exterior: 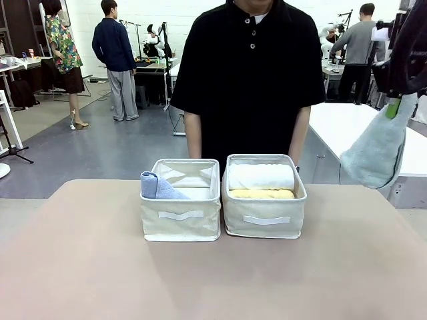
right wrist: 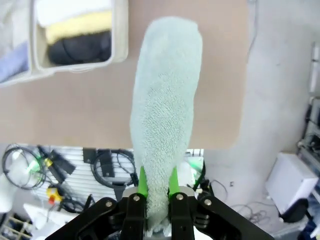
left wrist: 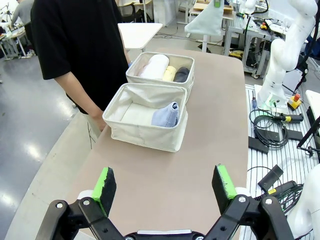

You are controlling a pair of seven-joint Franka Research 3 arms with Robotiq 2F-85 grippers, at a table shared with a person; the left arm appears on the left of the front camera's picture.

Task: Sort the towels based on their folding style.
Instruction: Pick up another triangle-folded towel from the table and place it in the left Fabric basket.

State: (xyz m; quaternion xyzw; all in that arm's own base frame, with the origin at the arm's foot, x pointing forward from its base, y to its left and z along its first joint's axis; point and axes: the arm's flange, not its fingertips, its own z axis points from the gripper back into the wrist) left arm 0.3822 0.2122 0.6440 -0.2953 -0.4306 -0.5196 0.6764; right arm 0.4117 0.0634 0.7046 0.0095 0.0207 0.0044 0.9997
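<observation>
Left hand (left wrist: 164, 176) spread, idle over the near bench (left wrist: 210, 150). Right hand (right wrist: 157, 184) pinches the teal towel (exterior: 379, 152) by its narrow end, high at 3 o'clock from the bins, probably to clear their walls. Left bin (exterior: 180, 217) holds a blue towel (exterior: 157, 186), the likely destination. Right bin (exterior: 263, 220) holds rolls (exterior: 261, 177).

The front view is taken low from the robot's side of the table (exterior: 80, 267), facing the person (exterior: 247, 67) at 12 o'clock, with the cream bins (exterior: 180, 217) near. The left wrist view is taken above the left gripper (left wrist: 165, 185), along the table, the bins farther off at 12 o'clock. The right wrist view is directed steeply down past the right gripper (right wrist: 157, 182) and the pale teal towel (right wrist: 165, 100); both bins are caught at 10 o'clock. Bins and tabletop are shared by all views.
</observation>
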